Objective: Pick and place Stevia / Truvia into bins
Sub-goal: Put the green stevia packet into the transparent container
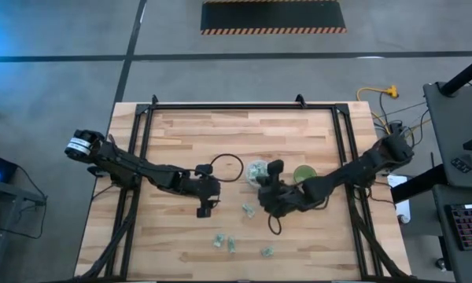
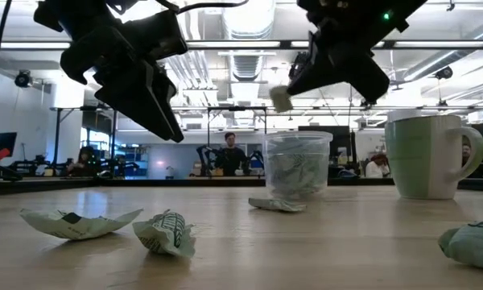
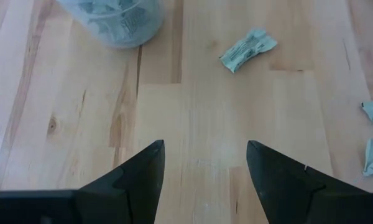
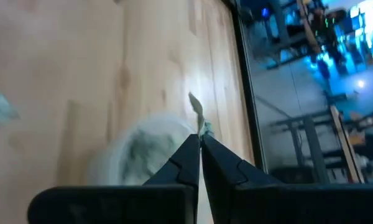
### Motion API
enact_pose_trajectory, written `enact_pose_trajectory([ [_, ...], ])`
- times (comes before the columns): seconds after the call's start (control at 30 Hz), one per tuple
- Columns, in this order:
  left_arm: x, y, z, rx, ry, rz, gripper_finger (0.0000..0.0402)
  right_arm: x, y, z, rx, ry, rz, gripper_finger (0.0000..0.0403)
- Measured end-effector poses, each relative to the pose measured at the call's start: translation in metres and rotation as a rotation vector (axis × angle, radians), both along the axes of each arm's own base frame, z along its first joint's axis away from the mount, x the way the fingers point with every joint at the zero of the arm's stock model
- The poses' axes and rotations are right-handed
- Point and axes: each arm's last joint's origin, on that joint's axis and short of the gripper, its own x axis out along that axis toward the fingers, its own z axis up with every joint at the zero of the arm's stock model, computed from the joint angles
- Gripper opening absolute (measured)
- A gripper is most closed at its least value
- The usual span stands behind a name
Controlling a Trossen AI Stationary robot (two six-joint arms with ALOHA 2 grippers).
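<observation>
Clear plastic cup (image 1: 257, 172) already holding several sachets; others lying loose on table (image 1: 299, 236), so job is partway. I'm holding right claw (image 4: 201, 142) pinched shut on one sachet (image 4: 198, 112) just above that cup. Left claw (image 3: 205, 163) hanging half open, empty, nr table middle.

A wooden table (image 1: 189, 236) sits beneath the left arm's black cable loop (image 1: 226, 167) near its middle. Beyond the table, a person (image 2: 230, 153) stands in the room.
</observation>
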Motion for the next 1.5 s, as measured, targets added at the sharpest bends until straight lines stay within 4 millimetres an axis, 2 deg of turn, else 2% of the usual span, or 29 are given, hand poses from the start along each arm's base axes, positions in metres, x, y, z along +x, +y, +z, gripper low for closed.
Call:
enact_pose_trajectory([
  [0.13, -0.001, 0.000, -0.002, 0.000, -0.002, 0.001, 0.0210, -0.007, -0.015, 0.003, 0.016, 0.026, -0.071, 0.0008],
  [0.3, 0.000, 0.000, -0.002, -0.003, -0.013, 0.001, 0.0210, -0.010, -0.031, -0.005, 0.088, 0.078, -0.119, 0.0008],
  [0.53, 0.000, 0.000, -0.002, -0.003, -0.015, 0.001, 0.0210, -0.006, -0.033, -0.021, 0.165, 0.168, -0.091, 0.0008],
  [0.7, 0.000, 0.000, -0.002, -0.003, -0.018, 0.002, 0.0210, -0.007, -0.033, -0.022, 0.191, 0.160, -0.118, 0.0009],
  [0.83, -0.001, 0.000, -0.005, -0.002, -0.015, 0.002, 0.0210, -0.010, -0.032, -0.018, 0.245, 0.193, -0.097, 0.0021],
  [1.0, -0.001, 0.001, -0.005, -0.001, -0.014, 0.002, 0.0210, -0.015, -0.031, -0.009, 0.328, 0.269, -0.129, 0.0059],
  [1.17, -0.001, 0.001, -0.005, -0.002, -0.021, 0.001, 0.0210, -0.015, -0.032, 0.005, 0.321, 0.276, -0.177, 0.0087],
  [1.3, -0.001, 0.001, -0.005, -0.001, -0.021, 0.000, 0.0210, -0.009, -0.032, 0.016, 0.293, 0.237, -0.158, 0.0093],
  [1.5, -0.001, 0.001, -0.005, -0.002, -0.021, 0.001, 0.0210, -0.006, -0.036, 0.019, 0.213, 0.218, -0.158, 0.0080],
])
